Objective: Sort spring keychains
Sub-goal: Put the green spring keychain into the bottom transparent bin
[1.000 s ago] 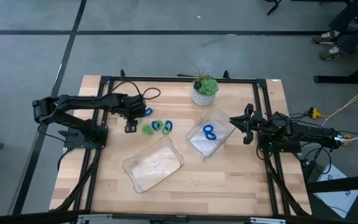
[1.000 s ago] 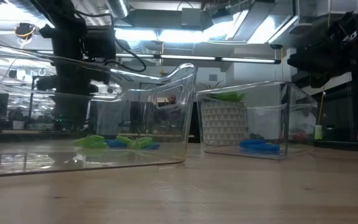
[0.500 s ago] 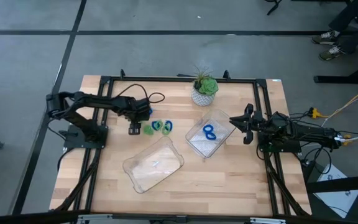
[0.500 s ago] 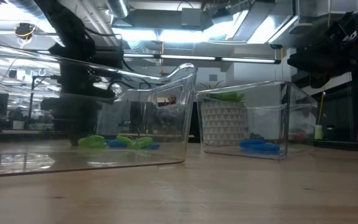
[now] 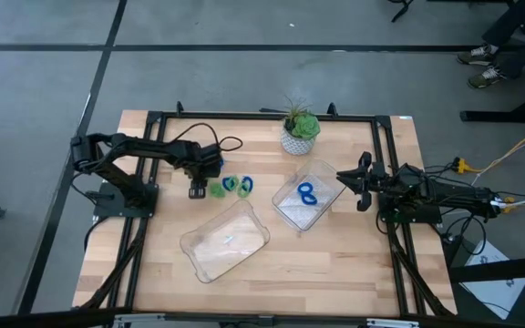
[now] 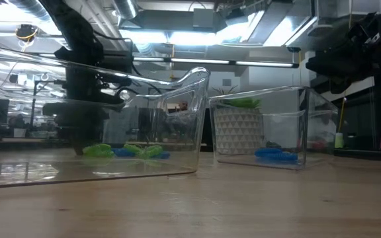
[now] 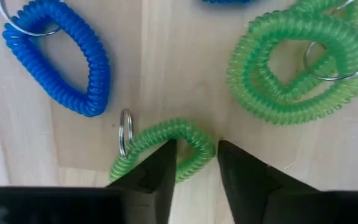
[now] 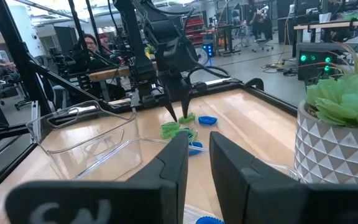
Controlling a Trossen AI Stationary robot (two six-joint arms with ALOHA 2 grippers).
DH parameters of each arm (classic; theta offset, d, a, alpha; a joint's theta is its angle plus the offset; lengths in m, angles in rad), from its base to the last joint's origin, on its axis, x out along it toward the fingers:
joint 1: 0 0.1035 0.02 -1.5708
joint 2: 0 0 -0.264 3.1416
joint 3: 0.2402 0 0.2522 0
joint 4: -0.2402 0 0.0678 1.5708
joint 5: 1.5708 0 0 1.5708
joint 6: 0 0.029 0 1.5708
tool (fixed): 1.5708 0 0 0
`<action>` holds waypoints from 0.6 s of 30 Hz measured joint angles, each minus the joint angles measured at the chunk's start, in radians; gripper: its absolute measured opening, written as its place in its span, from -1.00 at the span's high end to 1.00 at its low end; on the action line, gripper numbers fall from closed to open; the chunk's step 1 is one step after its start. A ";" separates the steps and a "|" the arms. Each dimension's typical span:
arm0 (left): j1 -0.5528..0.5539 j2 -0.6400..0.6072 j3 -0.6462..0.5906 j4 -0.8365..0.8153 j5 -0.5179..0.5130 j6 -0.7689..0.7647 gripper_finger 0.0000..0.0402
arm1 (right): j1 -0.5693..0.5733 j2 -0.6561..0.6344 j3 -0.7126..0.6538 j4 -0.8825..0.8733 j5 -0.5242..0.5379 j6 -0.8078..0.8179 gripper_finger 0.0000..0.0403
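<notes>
Toward the desk's (image 5: 153,273) left side, between its centre and far edge, the left gripper (image 7: 194,163) points down over a loose cluster of spring keychains (image 5: 231,186), its jaws straddling the coil of a green spring keychain (image 7: 160,149) that lies on the wood; the jaws stand a little apart on either side of the coil, and whether they press it yet cannot be told. Just beside it lie a blue spring keychain (image 7: 64,56) with a metal ring and a second green one (image 7: 294,68), also ringed. Near the desk's middle sits a clear tray (image 5: 313,196) holding two blue spring keychains (image 5: 307,193), and closer to the near edge lies another clear tray (image 5: 226,241). A small potted plant (image 5: 300,132) in a patterned white pot stands by the far edge. The right gripper (image 5: 361,182) waits over the desk's right side beside the first tray, its jaws narrowly parted and holding nothing.
</notes>
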 joint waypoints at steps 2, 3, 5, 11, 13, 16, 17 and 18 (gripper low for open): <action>-0.001 0.000 0.000 -0.002 0.003 0.000 0.56 | 0.000 0.000 0.000 0.000 0.000 0.000 0.67; -0.001 0.000 0.000 -0.003 0.006 0.000 0.62 | 0.000 0.000 0.000 0.000 0.000 0.000 0.67; -0.001 0.000 0.000 -0.006 0.017 0.000 0.74 | 0.000 0.000 0.000 0.000 0.000 0.000 0.67; -0.001 0.000 0.000 -0.010 0.023 -0.018 0.95 | 0.000 0.000 0.000 0.000 0.000 0.000 0.67; 0.000 -0.009 -0.003 -0.008 0.023 -0.036 0.94 | 0.000 0.000 0.000 0.000 0.000 0.000 0.67; 0.000 -0.046 -0.008 0.002 0.020 -0.057 0.95 | 0.000 0.000 0.000 0.000 0.000 0.000 0.67; 0.000 -0.061 -0.009 0.002 0.018 -0.065 0.96 | 0.000 0.000 0.000 0.000 0.000 0.000 0.67; 0.000 -0.078 -0.011 -0.003 0.013 -0.079 0.97 | 0.000 0.000 0.000 0.000 0.000 0.000 0.67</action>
